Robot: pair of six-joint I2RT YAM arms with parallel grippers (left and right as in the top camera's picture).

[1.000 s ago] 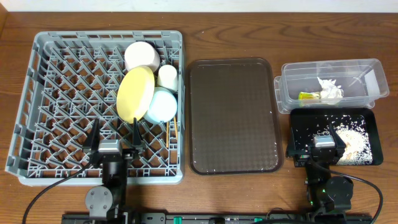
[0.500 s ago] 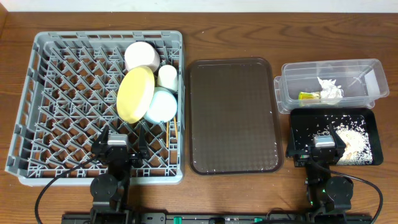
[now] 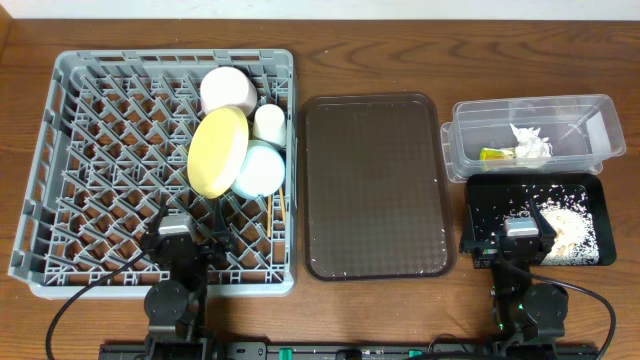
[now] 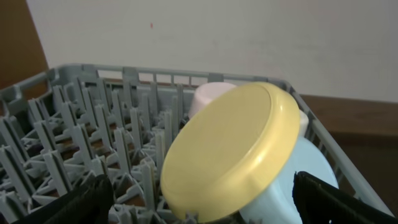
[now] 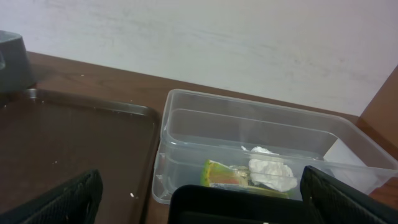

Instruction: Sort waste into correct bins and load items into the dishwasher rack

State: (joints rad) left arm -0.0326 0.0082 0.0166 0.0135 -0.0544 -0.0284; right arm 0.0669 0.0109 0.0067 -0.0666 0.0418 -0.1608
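Seen from overhead, a large square grey plastic rack (image 3: 45, 130) fills the left of the wooden table (image 3: 375, 60). In its upper right part stand a round yellow plate (image 3: 218, 150), a light-blue bowl (image 3: 260, 170), a white cup (image 3: 225, 90) and a small cream cup (image 3: 268, 122). Thin wooden chopsticks (image 3: 281, 200) lie along the rack's right wall.

Only the left wrist view shows that the plate stands tilted on its edge among the pegs, leaning in front of the bowl.

At upper right, a clear rectangular plastic tub (image 3: 530, 102) holds a green-and-orange snack wrapper (image 3: 492, 154) and a crumpled white paper napkin (image 3: 530, 143). The right wrist view shows them side by side through the clear wall.

Just below the tub, a shallow black rectangular tray (image 3: 490, 200) holds whitish rice scraps (image 3: 565, 225), which are seen only from overhead.

A larger brown serving tray (image 3: 375, 185) lies between the rack and the bins.

The left tool (image 3: 188, 215) sits over the rack's lower edge, and the right tool (image 3: 526, 222) over the black tray's lower edge. Both have their fingers spread wide and hold nothing.
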